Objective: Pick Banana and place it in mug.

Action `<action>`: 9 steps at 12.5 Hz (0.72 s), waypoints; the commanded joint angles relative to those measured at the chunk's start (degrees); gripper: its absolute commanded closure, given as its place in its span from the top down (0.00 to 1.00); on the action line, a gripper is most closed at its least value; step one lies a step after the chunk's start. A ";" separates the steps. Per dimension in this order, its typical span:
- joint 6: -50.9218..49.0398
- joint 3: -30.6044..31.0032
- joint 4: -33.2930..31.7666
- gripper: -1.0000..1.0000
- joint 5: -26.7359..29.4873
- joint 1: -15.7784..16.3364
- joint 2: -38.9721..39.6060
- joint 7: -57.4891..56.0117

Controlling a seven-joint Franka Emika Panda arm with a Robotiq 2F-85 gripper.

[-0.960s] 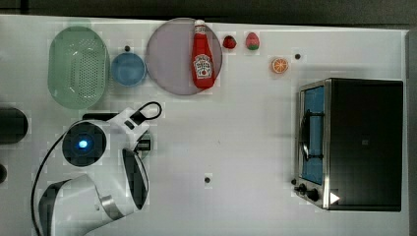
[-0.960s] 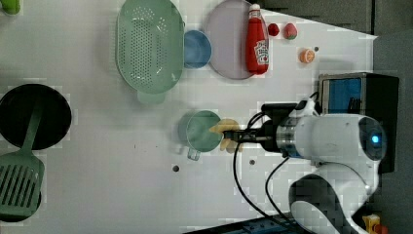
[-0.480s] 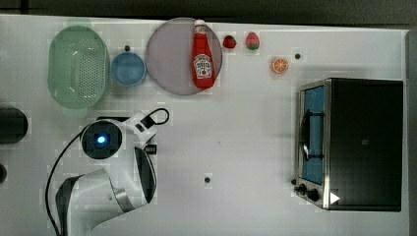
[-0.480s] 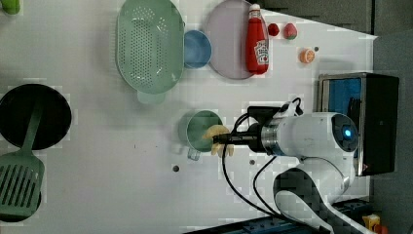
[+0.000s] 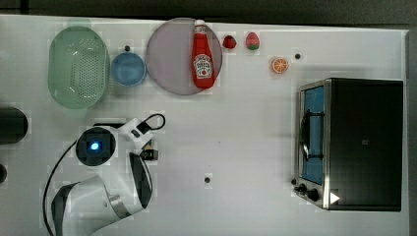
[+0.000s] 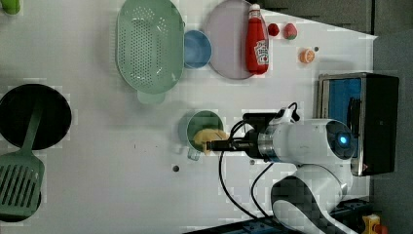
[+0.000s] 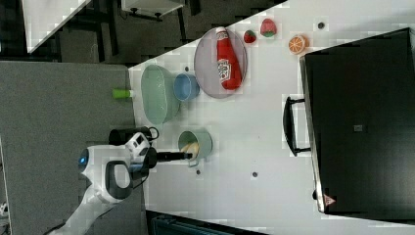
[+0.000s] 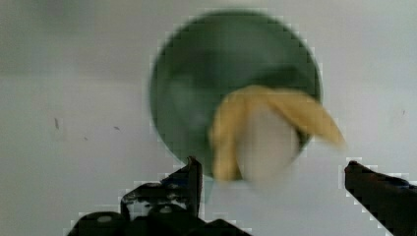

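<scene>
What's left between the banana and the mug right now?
Nothing visible. The banana is already at the mug mouth, lying over its rim and partly inside, and the gripper stands open beside it, its fingers clear of the fruit.

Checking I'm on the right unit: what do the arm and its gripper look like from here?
The glossy white arm has dark grey joint bands, a round black cap with a glowing blue light, and black cables looping from the wrist. The gripper is black, with slim dark jaws.
</scene>
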 commanded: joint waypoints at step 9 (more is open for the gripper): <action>-31.68 -22.92 15.83 1.00 -0.21 -4.04 -23.59 3.35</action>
